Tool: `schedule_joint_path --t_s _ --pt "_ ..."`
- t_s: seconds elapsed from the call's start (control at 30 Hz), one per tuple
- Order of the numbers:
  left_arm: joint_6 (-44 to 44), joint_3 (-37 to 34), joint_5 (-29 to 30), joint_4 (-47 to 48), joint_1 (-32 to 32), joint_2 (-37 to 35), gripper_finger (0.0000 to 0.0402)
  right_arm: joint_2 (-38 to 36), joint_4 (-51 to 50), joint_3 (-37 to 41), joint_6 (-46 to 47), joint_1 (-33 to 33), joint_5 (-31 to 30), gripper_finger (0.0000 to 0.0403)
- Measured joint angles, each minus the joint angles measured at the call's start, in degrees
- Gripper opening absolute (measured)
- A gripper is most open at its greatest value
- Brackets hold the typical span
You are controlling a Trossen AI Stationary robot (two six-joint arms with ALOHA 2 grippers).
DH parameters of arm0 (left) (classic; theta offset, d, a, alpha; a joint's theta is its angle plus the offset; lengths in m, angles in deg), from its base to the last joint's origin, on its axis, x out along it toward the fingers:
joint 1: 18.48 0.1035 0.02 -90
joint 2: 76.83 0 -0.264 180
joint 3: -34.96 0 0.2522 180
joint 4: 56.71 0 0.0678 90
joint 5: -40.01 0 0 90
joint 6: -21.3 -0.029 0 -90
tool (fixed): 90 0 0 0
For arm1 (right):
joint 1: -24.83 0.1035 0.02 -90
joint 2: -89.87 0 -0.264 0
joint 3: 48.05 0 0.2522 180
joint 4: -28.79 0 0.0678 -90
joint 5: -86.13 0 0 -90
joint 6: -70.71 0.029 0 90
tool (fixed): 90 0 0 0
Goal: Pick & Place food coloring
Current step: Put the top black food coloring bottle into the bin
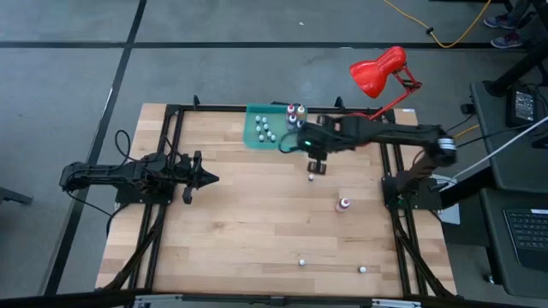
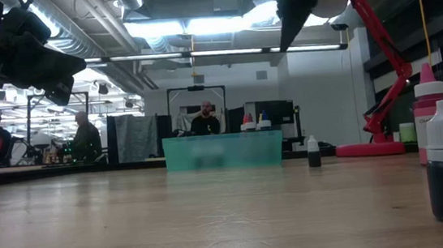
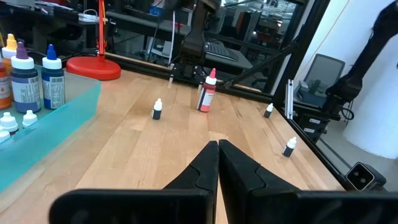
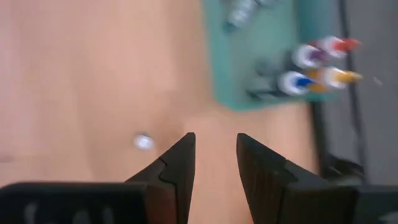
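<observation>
**Q:** Where are your two grippers, and how do the jaws stand?

**A:** In the high view your right gripper sits just above centre of the wooden table, at about 5 o'clock from the teal tray and near it. Its own wrist view shows the fingers apart with bare wood in the gap, pinching nothing. Your left gripper waits at 9 o'clock on the table, pointing toward the centre; its fingers are pressed together and hold nothing.

**Q:** And the food coloring?

**A:** You have it in two groups. The tray at 12 o'clock on the table holds several small white-capped bottles and, at its 3 o'clock end, the taller coloured bottles standing upright. The rest stand loose on the wood. One small dark bottle is just below your right gripper in the high view; that arm's wrist view shows it beside the fingers, not between them. A taller pink bottle stands at about 4 o'clock from the gripper, and two more small ones are at the 6 o'clock edge.

**Q:** Anything else around?

**A:** A red desk lamp sits on the table at 1 o'clock. The low view shows people far behind the tray.
</observation>
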Motion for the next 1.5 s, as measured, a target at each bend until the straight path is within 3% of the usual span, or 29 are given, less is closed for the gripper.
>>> schedule_joint_path --t_s 0.2,0.43,0.83,1.03,1.5 --pt "0.0 0.0 0.0 0.0 0.0 0.0 0.001 -10.6 23.9 20.8 0.1 1.2 13.2 0.0119" --pt "0.0 0.0 0.0 0.0 0.0 0.0 0.0007 -11.7 36.1 32.8 1.4 1.1 16.0 0.013" --pt "0.0 0.0 0.0 0.0 0.0 0.0 0.0009 -11.7 39.3 44.0 6.8 0.9 15.3 0.0278" --pt "0.0 0.0 0.0 0.0 0.0 0.0 0.0007 -11.3 43.9 47.9 7.5 -0.1 15.1 0.0278" --pt "0.0 0.0 0.0 0.0 0.0 0.0 0.0006 -3.4 50.8 47.9 4.5 -3.3 16.3 0.0247"
